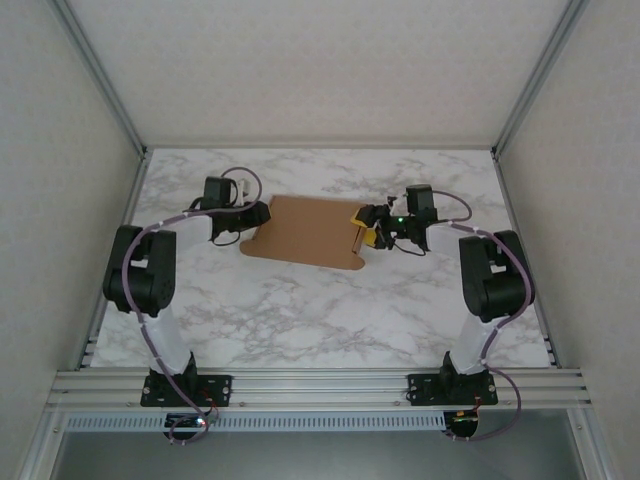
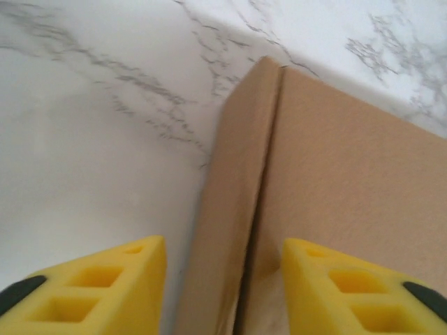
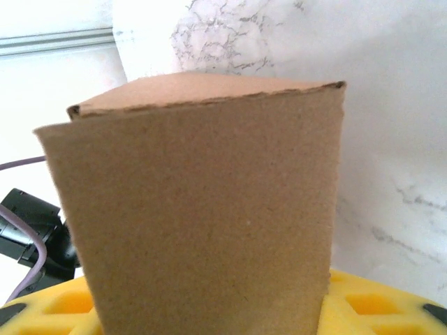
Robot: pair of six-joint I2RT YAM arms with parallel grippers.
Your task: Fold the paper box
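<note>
A: Now, paper box (image 1: 305,230) lies on worktop (image 1: 300,320); left fingers (image 2: 105,286) open astride its edge flap (image 2: 234,195).
B: Noted; right fingers (image 3: 391,307) flank raised flap (image 3: 202,223), grip unclear. Fold it squarely along the crease.

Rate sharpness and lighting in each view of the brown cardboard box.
Top external: evenly lit, sharp, the flat brown cardboard box casting hardly any shadow on the white marble table. Left wrist: soft focus, yellow fingers blurred. Right wrist: the raised flap shows its grain clearly; background is washed out bright.
</note>
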